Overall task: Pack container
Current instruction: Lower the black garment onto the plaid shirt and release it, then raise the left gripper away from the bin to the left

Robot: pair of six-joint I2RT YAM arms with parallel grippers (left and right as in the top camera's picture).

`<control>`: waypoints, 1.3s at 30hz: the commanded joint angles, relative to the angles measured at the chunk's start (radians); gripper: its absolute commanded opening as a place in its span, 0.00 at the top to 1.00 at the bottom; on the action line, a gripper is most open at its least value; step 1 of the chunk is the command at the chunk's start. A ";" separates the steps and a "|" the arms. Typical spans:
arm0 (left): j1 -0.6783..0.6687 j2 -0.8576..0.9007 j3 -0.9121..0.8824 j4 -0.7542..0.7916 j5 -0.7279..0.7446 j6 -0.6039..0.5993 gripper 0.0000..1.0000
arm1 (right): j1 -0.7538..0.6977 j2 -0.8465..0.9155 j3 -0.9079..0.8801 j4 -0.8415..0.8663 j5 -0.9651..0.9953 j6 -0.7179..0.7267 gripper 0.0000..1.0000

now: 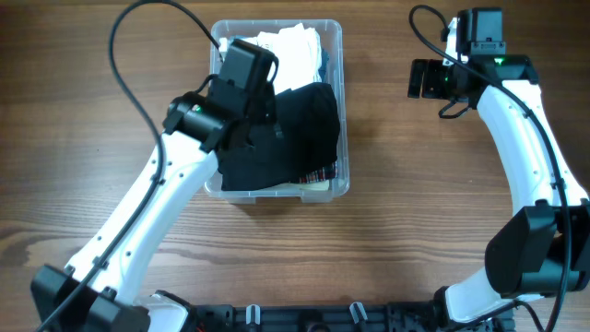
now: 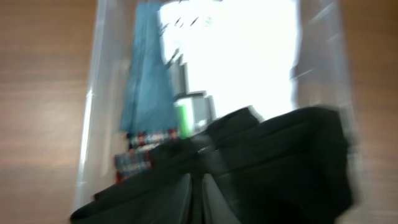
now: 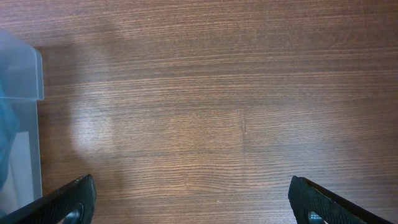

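Observation:
The clear container (image 1: 343, 92) stands at the table's top middle. It holds a white cloth (image 1: 290, 51), a blue cloth (image 1: 323, 60), a black cloth (image 1: 309, 120) and a plaid piece (image 1: 318, 173). My left gripper (image 1: 258, 124) is above the container, over its left half. In the blurred left wrist view its fingers (image 2: 197, 199) are closed together above the black cloth (image 2: 292, 162), with the white cloth (image 2: 242, 62) and blue cloth (image 2: 146, 81) beyond. My right gripper (image 1: 424, 78) is wide open and empty over bare wood (image 3: 193, 205), right of the container's corner (image 3: 25, 74).
The wooden table (image 1: 415, 231) surrounds the container. The left arm crosses from the bottom left to the container. The right arm rises along the right edge. Cables loop above both arms.

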 commanded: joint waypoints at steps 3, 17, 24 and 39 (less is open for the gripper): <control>-0.014 0.059 0.009 0.089 0.153 -0.018 0.96 | -0.001 -0.023 0.018 0.003 0.010 0.018 0.00; -0.066 0.306 0.009 0.257 0.251 -0.058 0.96 | -0.001 -0.023 0.018 0.003 0.010 0.018 0.00; -0.048 0.250 0.010 0.331 0.235 -0.055 0.96 | -0.001 -0.023 0.018 0.003 0.010 0.019 0.00; 0.274 0.019 0.009 0.163 0.004 -0.055 0.00 | -0.001 -0.023 0.018 0.003 0.010 0.018 0.00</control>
